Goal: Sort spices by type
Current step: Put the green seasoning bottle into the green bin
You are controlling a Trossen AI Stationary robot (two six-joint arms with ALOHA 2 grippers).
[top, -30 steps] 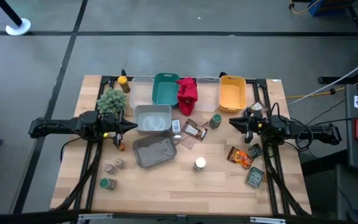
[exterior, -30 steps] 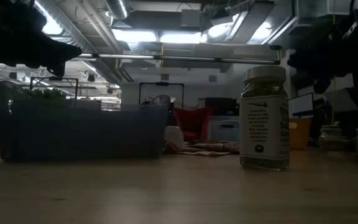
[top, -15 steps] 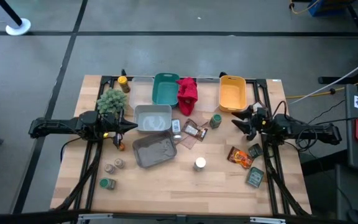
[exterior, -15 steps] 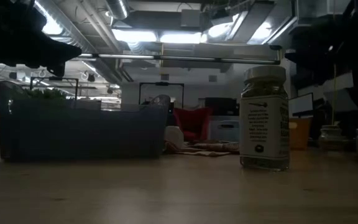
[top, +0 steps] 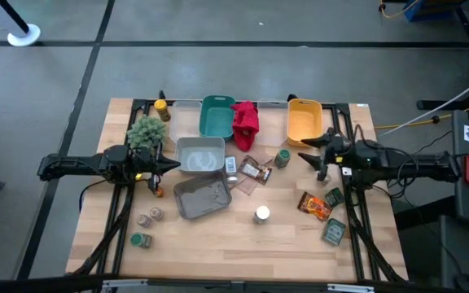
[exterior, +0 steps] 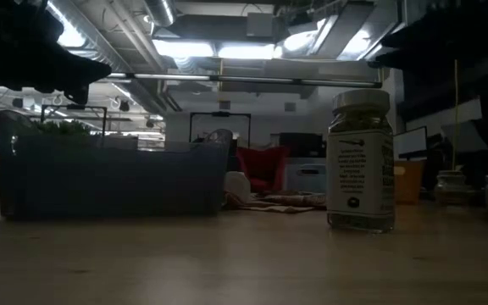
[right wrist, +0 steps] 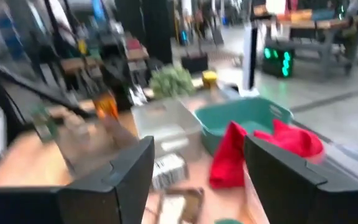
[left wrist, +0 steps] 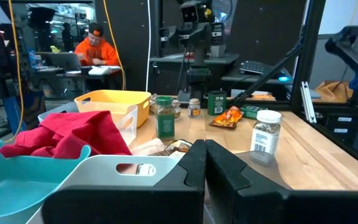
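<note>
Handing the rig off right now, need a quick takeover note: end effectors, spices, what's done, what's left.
Left end effector: shut, empty, at the clear bin's left edge.
Right end effector: open, empty, below the yellow bin, near the green-lid jar.
Spices all loose on the table: white-lid jar centre-front, three jars front-left, yellow-lid jar back-left, packets in the middle, orange packet and green packets on the right.
Done: nothing sorted; teal bin and grey bin look empty too.
Left: the whole sort.
</note>
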